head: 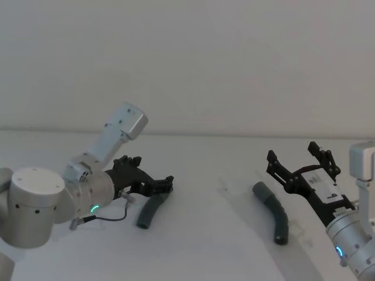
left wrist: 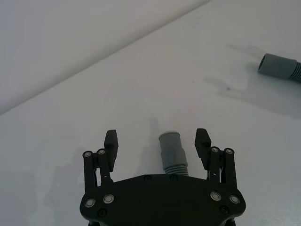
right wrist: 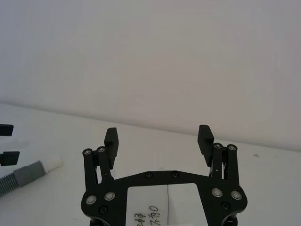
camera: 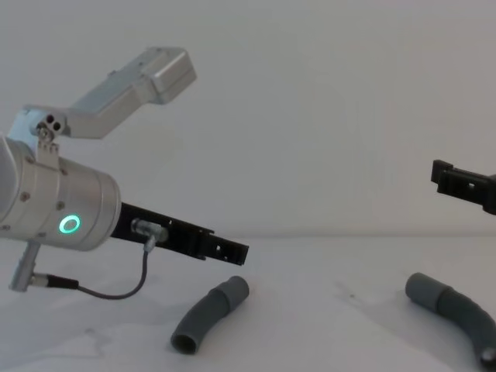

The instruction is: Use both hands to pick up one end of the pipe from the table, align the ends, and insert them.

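Now black plastic left pincer [left wrist: 157, 137] and right pincer [right wrist: 158, 134] gape wide.
Left hovers over one curved dark-grey ribbed hose [head: 149, 212], right beside the other hose [head: 275, 215].

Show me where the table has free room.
Free: the table middle between the left hose piece and right hose piece, and the strip behind them. Crowded: around each piece, by the open left tool and right tool.

Left gripper [head: 154, 170], right gripper [head: 292, 151]: jaws apart
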